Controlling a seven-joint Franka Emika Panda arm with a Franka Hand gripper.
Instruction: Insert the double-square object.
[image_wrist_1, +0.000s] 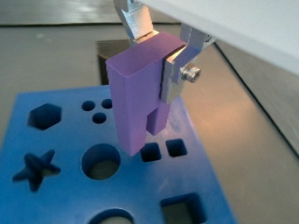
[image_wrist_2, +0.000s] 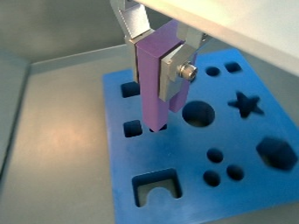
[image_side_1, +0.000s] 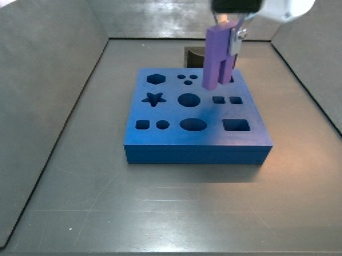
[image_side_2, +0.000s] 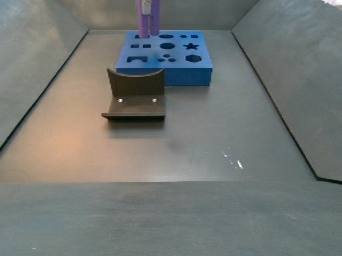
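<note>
My gripper (image_wrist_1: 158, 52) is shut on the double-square object (image_wrist_1: 138, 92), a long lavender bar held upright over the blue block (image_wrist_1: 70, 188). The bar's lower end hangs just above the pair of small square holes (image_wrist_1: 163, 150); I cannot tell whether it touches the block. It also shows in a wrist view (image_wrist_2: 156, 83) with the gripper (image_wrist_2: 162, 48) above two square holes (image_wrist_2: 135, 129). In a side view the gripper (image_side_1: 227, 25) holds the bar (image_side_1: 221, 58) over the block (image_side_1: 194, 110). In a side view the bar (image_side_2: 148, 18) stands above the block (image_side_2: 171, 55) at the far end.
A dark brown curved piece (image_side_2: 134, 95) stands on the floor in front of the block, and shows behind it in a side view (image_side_1: 194, 57). The block has star, hexagon, round and arch holes. Grey walls enclose the floor on all sides.
</note>
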